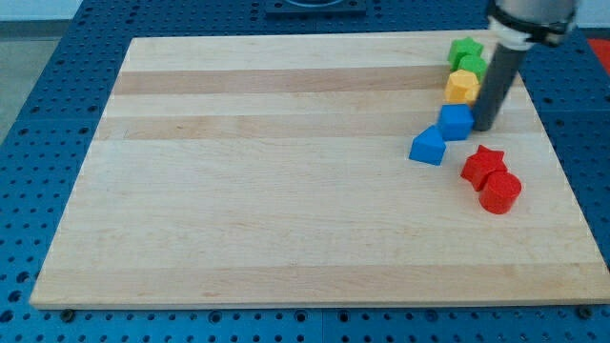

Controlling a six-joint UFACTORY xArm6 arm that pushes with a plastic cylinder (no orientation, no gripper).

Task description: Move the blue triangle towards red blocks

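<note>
A pale wooden surface (286, 191) lay on a blue perforated bench (38, 114), its near edge running along the view's bottom and most of it bare. Nearest the camera among the blocks, toward the view's right, sat a red cylinder (500, 192), touching a red star (482, 164) just behind it. To the left of the star and clear of it rested the blue triangle (428, 146), its shape only roughly readable from this angle. Just behind and to the right, corner to corner with it, stood a blue cube (456, 121). My tip (482, 128) stood against the cube's right side, above the red star and apart from it; the exact point of contact was hard to make out against the dark rod. There was no claw on this arm, so no open or closed state could be told. Farther back, a yellow block (462, 86) sat beside the rod, and behind it two green blocks (468, 57), pressed together so that their shapes could not be separated. The arm above the rod was cut off at the view's top.
</note>
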